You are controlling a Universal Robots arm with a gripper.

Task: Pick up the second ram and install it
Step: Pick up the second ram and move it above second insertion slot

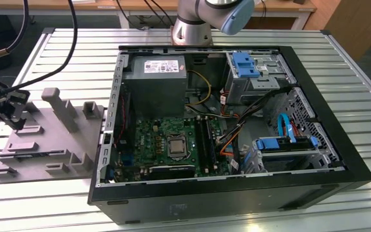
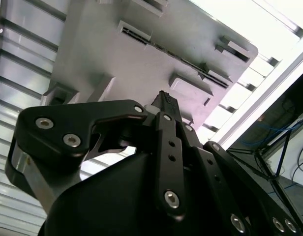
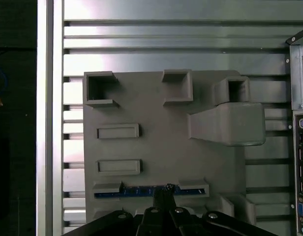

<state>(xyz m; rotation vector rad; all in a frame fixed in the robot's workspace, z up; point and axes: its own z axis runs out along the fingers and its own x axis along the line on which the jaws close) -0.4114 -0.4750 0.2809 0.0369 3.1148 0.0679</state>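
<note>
The second ram [image 3: 127, 192] stands on edge in a slot of the grey holder block [image 3: 156, 128] and shows as a thin blue strip. My gripper [image 3: 164, 189] hovers over the middle of that strip with its black fingers drawn together and nothing between them. In the second wrist view the gripper [image 2: 164, 98] hangs some way above the holder block [image 2: 117, 69]. In the exterior view the gripper [image 1: 13, 124] sits at the far left over the holder block [image 1: 44, 145]. The motherboard's long black slots [image 1: 204, 140] lie inside the open computer case [image 1: 108, 145].
The holder block has raised posts [image 1: 60, 104] beside the gripper. The case wall stands close on the exterior view's right of the block. Inside the case are a grey power supply [image 1: 154, 87], cables and blue drive bays [image 1: 247, 65]. The arm's base [image 1: 192, 29] stands behind the case.
</note>
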